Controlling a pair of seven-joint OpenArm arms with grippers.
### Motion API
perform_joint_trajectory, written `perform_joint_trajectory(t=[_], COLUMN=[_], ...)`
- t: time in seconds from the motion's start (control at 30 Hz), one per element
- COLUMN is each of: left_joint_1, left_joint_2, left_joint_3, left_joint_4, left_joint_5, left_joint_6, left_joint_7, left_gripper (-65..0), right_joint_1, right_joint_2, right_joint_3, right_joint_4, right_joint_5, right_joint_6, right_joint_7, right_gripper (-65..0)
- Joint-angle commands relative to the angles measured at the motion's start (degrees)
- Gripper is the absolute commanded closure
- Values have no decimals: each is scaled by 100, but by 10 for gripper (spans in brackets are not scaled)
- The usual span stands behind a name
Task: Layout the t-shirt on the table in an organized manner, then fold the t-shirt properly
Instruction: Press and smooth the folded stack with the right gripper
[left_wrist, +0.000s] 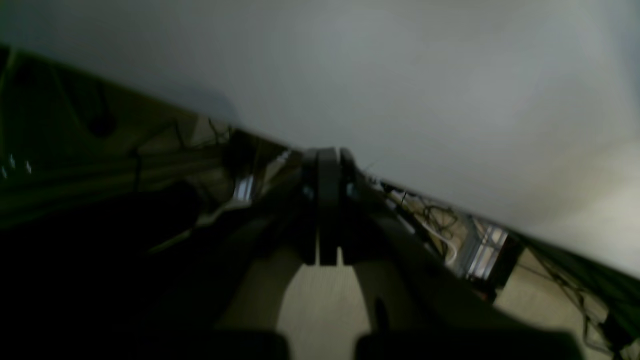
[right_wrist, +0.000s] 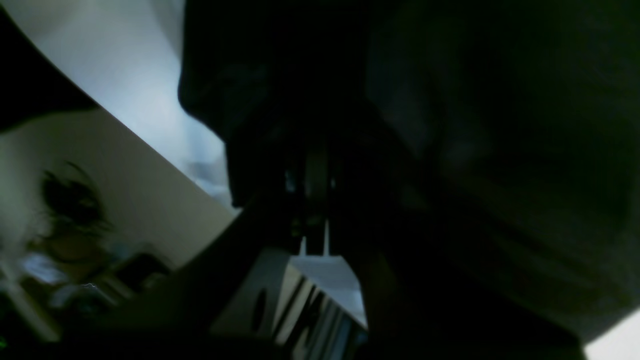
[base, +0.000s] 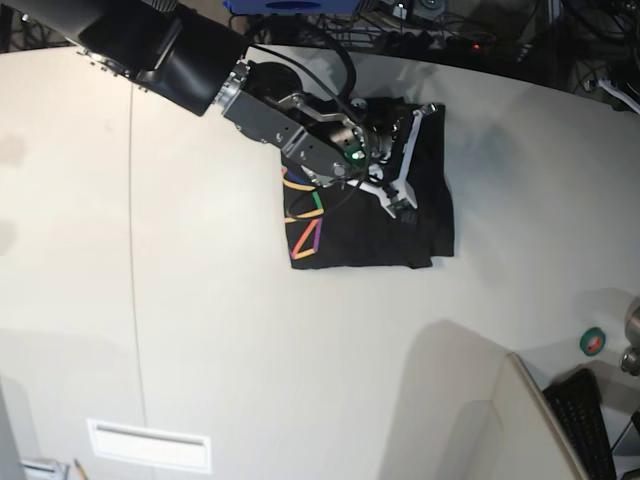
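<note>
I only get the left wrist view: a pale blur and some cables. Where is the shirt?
Observer: In the base view, the t-shirt lies as a compact dark rectangle on the table.
Operator: Is anything touching it?
Observer: The right arm reaches over it, with its jaws shut down among the fabric. I cannot tell whether they pinch it.
Operator: Is the shirt plain?
Observer: No, a rainbow line graphic shows at its edge.
</note>
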Motion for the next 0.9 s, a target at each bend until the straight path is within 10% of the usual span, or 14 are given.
perform_joint_trajectory(t=[0.0, 0.53, 0.7, 0.87], left_joint_1=[33, -37, -29, -380], left_joint_2=[-90, -29, 349, 833], left_joint_3=[-18, 641, 1204, 1617], left_joint_4=[48, 206, 962, 2008], left_joint_5=[108, 328, 319, -15], left_joint_6=[5, 5, -12, -12], left_joint_7=[-79, -79, 61, 1485], left_gripper=[0, 0, 0, 0], right_joint_1=[116, 652, 635, 266], right_joint_2=[-39, -338, 40, 955], right_joint_3=[-85, -2080, -1298, 276], right_joint_4=[-27, 580, 1362, 2426], right_joint_5=[-54, -54, -72, -54], right_joint_6=[-3, 15, -214, -460], right_joint_7=[126, 232, -322, -401], right_gripper=[0, 0, 0, 0])
